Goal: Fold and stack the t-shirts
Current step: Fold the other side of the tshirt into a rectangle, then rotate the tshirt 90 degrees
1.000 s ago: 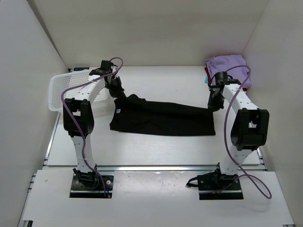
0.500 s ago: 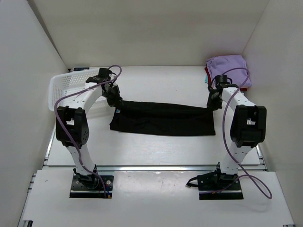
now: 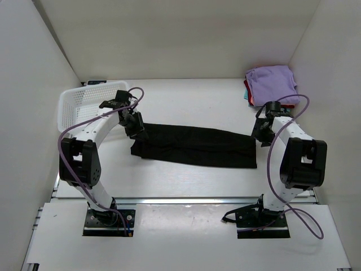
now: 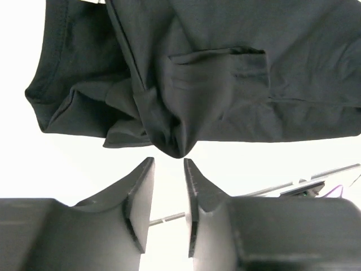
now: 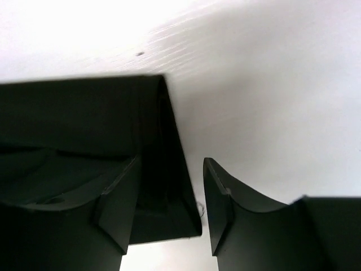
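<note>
The black t-shirt [image 3: 197,145] lies as a long folded band across the middle of the table [image 3: 186,101], reaching from one gripper to the other; the folded t-shirts [image 3: 273,82], lavender on top, sit stacked at the far right corner; the left gripper [image 3: 135,129] hangs at the band's left end, jaws parted and empty; the right gripper [image 3: 261,135] stands over the right corner, jaws apart, clasping nothing.

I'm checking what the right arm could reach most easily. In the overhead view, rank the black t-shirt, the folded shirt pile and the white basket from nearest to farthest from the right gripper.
1. Black t-shirt: its right end lies just beside the right gripper.
2. Folded shirt pile: far right corner, beyond the gripper.
3. White basket: far left side, past the shirt's other end.
</note>
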Action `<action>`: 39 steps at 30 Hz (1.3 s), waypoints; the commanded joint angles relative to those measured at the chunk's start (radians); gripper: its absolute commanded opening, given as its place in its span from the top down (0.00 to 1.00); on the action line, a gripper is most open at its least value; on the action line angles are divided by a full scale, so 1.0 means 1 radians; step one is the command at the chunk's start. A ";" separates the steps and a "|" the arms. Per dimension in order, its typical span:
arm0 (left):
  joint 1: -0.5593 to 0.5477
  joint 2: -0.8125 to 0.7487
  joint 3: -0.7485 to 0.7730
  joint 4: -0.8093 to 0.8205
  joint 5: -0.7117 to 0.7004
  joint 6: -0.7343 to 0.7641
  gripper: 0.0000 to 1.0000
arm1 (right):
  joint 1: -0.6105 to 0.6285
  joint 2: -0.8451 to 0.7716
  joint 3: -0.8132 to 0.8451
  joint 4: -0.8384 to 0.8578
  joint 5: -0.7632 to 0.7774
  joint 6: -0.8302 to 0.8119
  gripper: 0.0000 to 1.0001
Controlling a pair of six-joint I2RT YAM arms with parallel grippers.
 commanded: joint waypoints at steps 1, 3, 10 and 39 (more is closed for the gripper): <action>-0.006 -0.071 0.018 -0.007 -0.020 0.005 0.61 | 0.015 -0.091 -0.011 0.079 0.004 -0.006 0.55; -0.015 -0.074 0.057 -0.025 -0.041 0.004 0.61 | 0.026 -0.072 0.026 0.094 -0.037 -0.028 0.56; -0.124 -0.022 0.093 0.028 -0.017 -0.032 0.68 | 0.081 0.060 0.096 0.131 -0.150 -0.032 0.94; -0.125 1.076 1.182 0.053 0.180 -0.203 1.00 | 0.573 -0.070 -0.331 0.116 -0.256 0.512 1.00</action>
